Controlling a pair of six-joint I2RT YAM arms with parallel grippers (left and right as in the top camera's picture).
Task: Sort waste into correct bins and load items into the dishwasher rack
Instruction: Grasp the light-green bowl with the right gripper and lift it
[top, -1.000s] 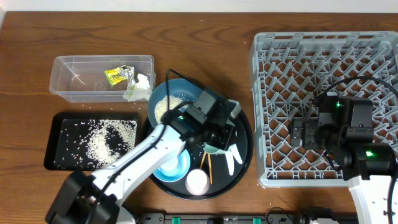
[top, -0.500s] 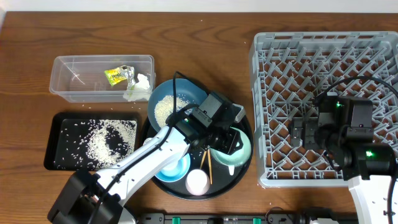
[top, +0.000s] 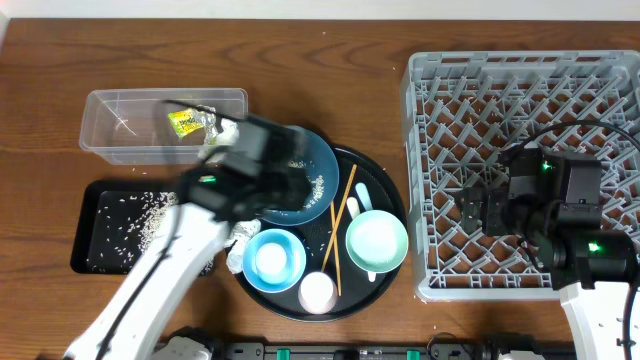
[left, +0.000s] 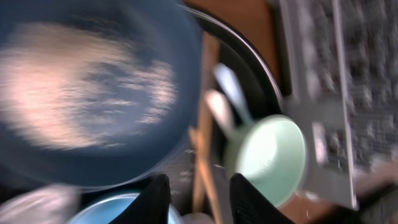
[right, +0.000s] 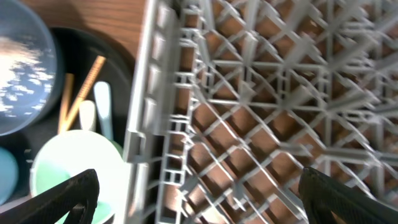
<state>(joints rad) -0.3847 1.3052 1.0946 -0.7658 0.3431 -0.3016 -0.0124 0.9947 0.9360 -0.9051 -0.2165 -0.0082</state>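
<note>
In the tub (top: 120, 130) at 10 o'clock we see the wrapper (top: 185, 122). The black tray (top: 85, 250) at 8 holds rice (top: 135, 215). The rice-flecked blue dish (top: 310, 175) shares the round tray (top: 388, 190) with a green bowl (top: 377, 243), a light-blue bowl (top: 272, 258) and chopsticks (top: 340, 220). Our left pincer (left: 200, 202) hangs parted and empty over the dish's rim. The right pincer (right: 196, 193) gapes wide over the rack (top: 520, 100) at 3. Bare counter (top: 330, 60) lies at 12.

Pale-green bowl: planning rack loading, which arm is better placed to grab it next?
Right, probably. The right gripper, open, hangs over the rack, close to the pale-green bowl; the left gripper is farther, over the blue dish.
</note>
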